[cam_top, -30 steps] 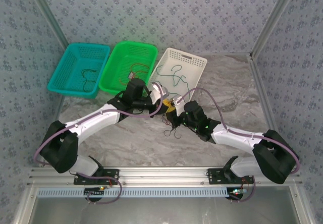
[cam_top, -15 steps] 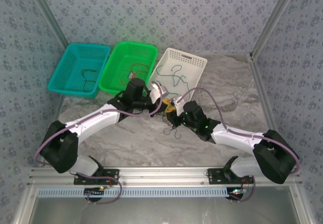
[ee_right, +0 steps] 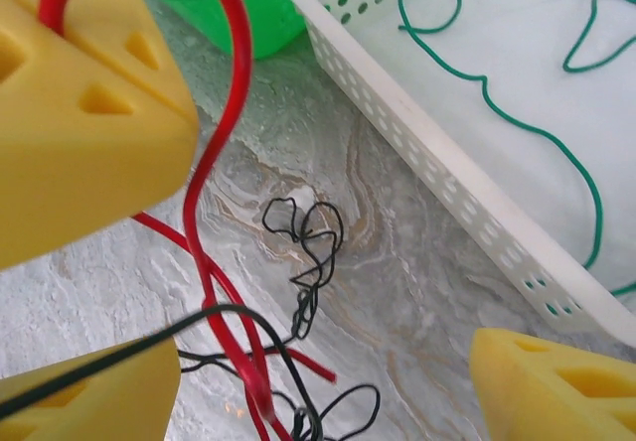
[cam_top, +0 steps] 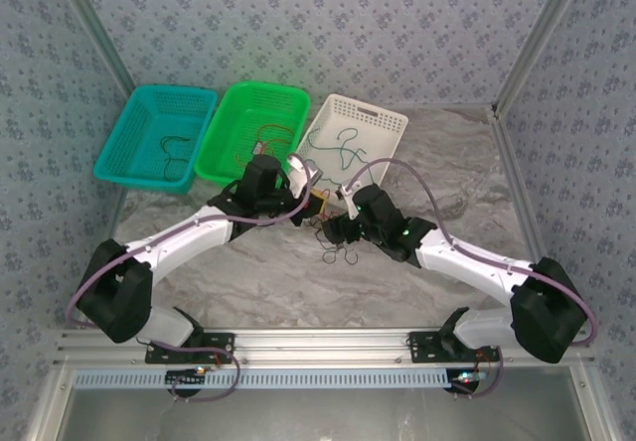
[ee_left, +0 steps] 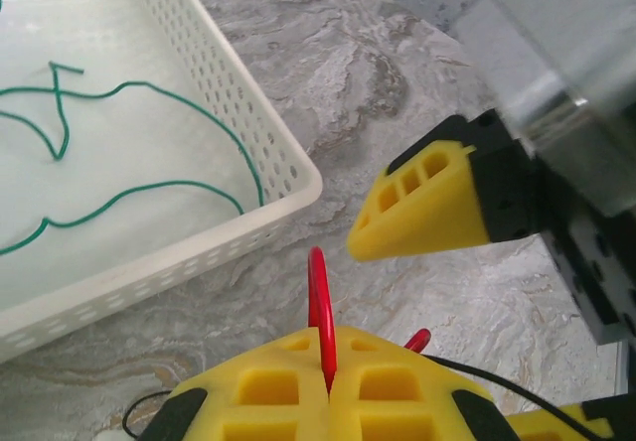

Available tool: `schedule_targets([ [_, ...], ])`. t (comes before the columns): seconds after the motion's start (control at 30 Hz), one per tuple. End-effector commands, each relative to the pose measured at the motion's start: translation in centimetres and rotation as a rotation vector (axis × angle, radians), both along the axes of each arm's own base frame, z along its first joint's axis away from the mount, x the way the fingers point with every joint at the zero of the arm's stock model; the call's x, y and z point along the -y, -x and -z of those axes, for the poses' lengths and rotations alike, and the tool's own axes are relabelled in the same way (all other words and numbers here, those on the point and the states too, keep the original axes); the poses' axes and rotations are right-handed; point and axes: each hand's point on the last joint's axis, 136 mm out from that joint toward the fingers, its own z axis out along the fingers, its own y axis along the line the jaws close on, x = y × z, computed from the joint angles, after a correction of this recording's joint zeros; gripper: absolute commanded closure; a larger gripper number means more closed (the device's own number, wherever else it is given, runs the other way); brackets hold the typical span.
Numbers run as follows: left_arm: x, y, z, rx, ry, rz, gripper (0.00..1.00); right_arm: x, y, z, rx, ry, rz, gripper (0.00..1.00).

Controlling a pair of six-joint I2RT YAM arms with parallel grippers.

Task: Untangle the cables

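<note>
Wore smooth white shells along the long links of the left arm (cam_top: 189, 230) and the right arm (cam_top: 467, 261), with bulky black housings at the shoulders, elbows and wrists. Trailed a thick lilac-grey cable (cam_top: 81, 287) in a loose loop off each arm. Glowed with a small green lamp (cam_top: 404, 230) near the right wrist. Ended in the left gripper (ee_left: 328, 357) and the right gripper (ee_right: 318, 362), each with yellow wedge-shaped fingers (ee_left: 422, 203) on black mounts, pierced by rectangular and triangular cut-outs.
</note>
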Motion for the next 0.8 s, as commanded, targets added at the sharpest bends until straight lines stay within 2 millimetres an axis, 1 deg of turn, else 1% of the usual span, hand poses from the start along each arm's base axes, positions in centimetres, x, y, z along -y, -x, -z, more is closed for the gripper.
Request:
schedule_targets([
  [0.0, -0.9, -0.2, -0.4, -0.048, 0.024, -0.082, 1.00, 1.4, 1.1, 0.1, -0.078, 0.057, -0.007, 0.17],
  [0.13, -1.8, -0.4, 0.9, -0.103, -0.007, -0.153, 1.00, 1.0, 1.7, -0.5, -0.127, 0.055, -0.073, 0.10],
  [0.27, -2.7, -1.0, 1.6, -0.129, -0.016, -0.235, 1.00, 1.9, 2.2, 0.6, -0.171, 0.169, -0.117, 0.08],
  [0.4, -3.5, -1.6, 2.0, -0.161, -0.015, -0.305, 1.00, 2.7, 3.4, 2.0, -0.273, 0.273, -0.174, 0.08],
  [0.47, -3.9, -1.8, 2.4, -0.176, -0.014, -0.326, 1.00, 2.9, 3.8, 2.5, -0.301, 0.296, -0.189, 0.08],
  [0.6, -4.5, -2.1, 2.5, -0.189, -0.006, -0.358, 1.00, 2.7, 4.6, 3.0, -0.335, 0.259, -0.228, 0.07],
  [0.67, -4.7, -2.3, 2.5, -0.193, -0.006, -0.369, 1.00, 3.2, 4.4, 3.1, -0.332, 0.259, -0.208, 0.07],
  [0.77, -4.8, -2.3, 2.4, -0.192, -0.005, -0.367, 1.00, 5.1, 2.1, 2.8, -0.278, 0.279, -0.045, 0.07],
])
